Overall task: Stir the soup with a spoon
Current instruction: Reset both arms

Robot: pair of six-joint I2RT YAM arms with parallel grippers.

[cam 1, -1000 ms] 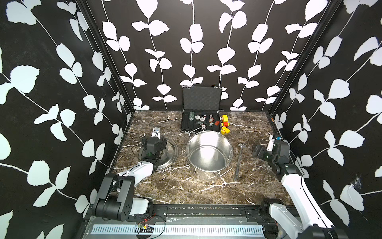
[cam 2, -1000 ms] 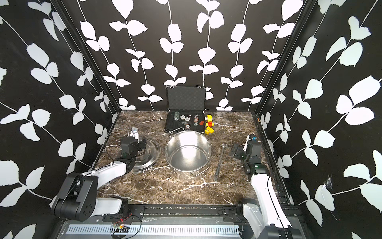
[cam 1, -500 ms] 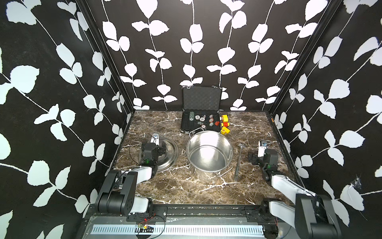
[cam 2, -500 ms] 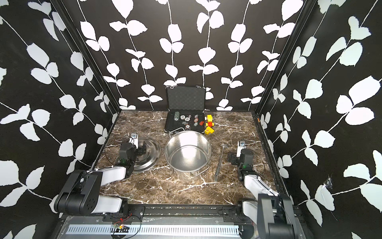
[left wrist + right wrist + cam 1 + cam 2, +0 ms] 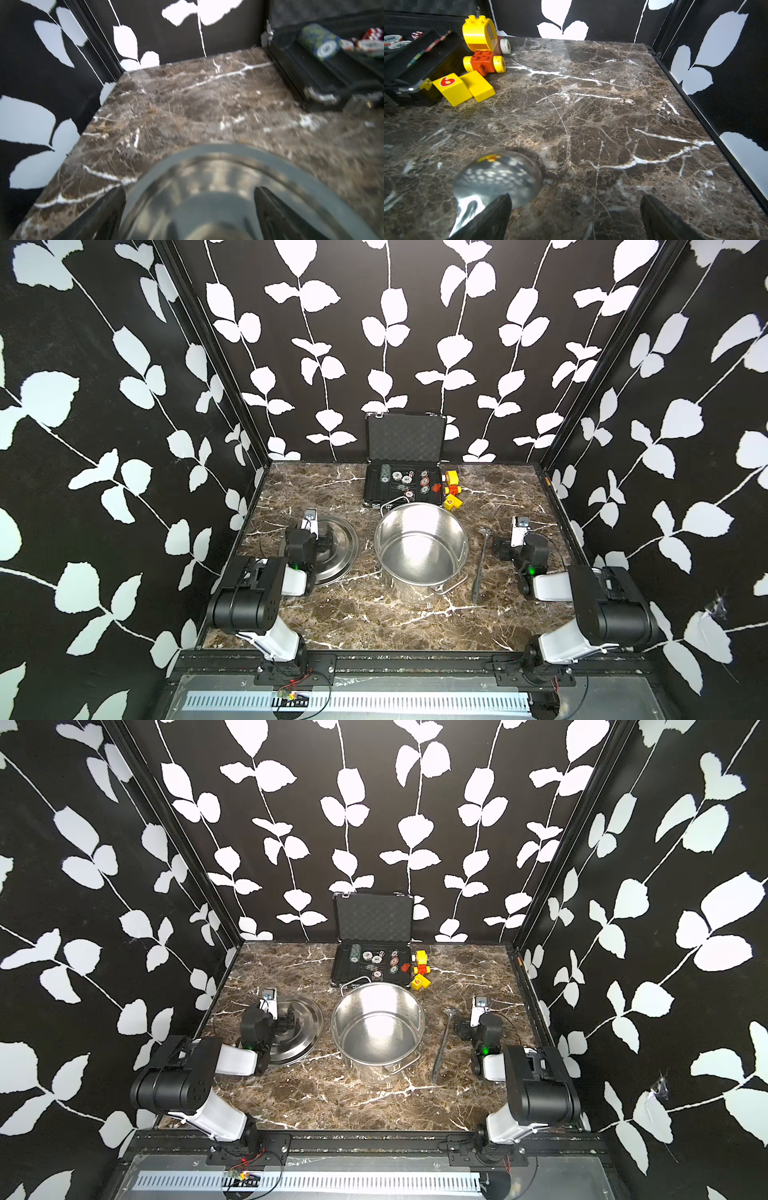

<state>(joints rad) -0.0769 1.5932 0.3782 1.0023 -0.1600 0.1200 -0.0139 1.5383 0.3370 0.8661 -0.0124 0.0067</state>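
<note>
The silver spoon point(image 5: 480, 562) point(image 5: 442, 1044) lies flat on the marble just right of the steel pot point(image 5: 415, 531) point(image 5: 376, 1019), its bowl point(image 5: 496, 176) at the far end. The pot's inside looks like bare metal; no soup shows. My right gripper point(image 5: 500, 547) point(image 5: 461, 1029) point(image 5: 576, 198) sits low and open beside the spoon's bowl, with only marble between its fingers. My left gripper point(image 5: 326, 541) point(image 5: 289, 1023) point(image 5: 190, 189) hangs open over the pot lid point(image 5: 340, 543) point(image 5: 218, 176), which lies left of the pot.
An open black case point(image 5: 403, 485) point(image 5: 311, 79) of poker chips stands behind the pot. Yellow and red toy blocks point(image 5: 452, 489) point(image 5: 481, 37) lie beside it. Black leaf-patterned walls close in the table on three sides.
Both arms have lowered their grippers toward the table. The right gripper has come lower and leftward, closer to the spoon's bowl. Both grippers stayed open.
</note>
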